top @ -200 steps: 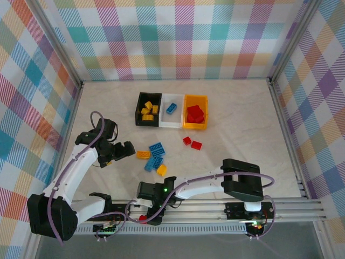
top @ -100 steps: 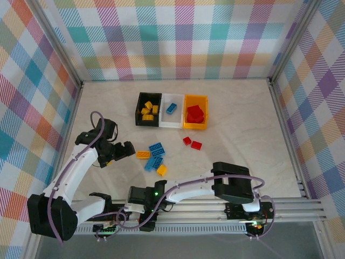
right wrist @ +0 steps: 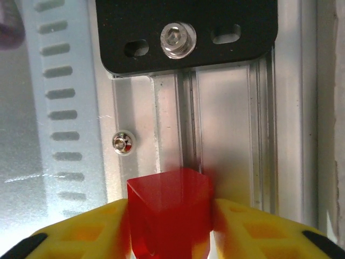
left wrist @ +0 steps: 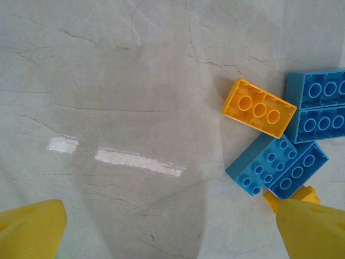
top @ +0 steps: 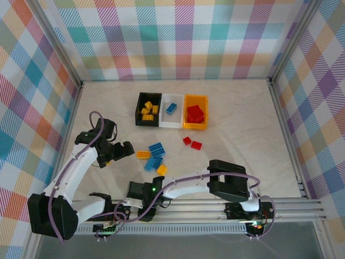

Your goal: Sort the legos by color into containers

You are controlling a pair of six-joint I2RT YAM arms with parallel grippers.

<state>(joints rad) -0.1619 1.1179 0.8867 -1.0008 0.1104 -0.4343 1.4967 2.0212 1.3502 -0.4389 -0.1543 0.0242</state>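
Note:
My right gripper (right wrist: 170, 229) is shut on a small red lego (right wrist: 168, 208), its yellow fingers (right wrist: 81, 232) pressed against both sides, down on the aluminium rail (right wrist: 229, 124) at the table's near edge. From above, the right gripper (top: 142, 211) sits over that rail. My left gripper (top: 125, 151) hangs open just left of a loose cluster: an orange lego (left wrist: 260, 107) and blue legos (left wrist: 277, 164). Two red legos (top: 192, 143) lie further right. The black container (top: 138, 110) holds yellow legos, the white one (top: 173, 120) a blue lego, the orange one (top: 195, 97) red legos.
Aluminium rails (top: 215, 208) run along the near edge, with a black bracket (right wrist: 186, 32) and screws beside the gripped brick. Checked walls enclose the table on three sides. Another orange lego (top: 161, 170) lies at the cluster's near end.
My right arm moved a little left along the near rail, lowered onto the red lego there, and its jaws closed on it. The left arm stayed still and open.

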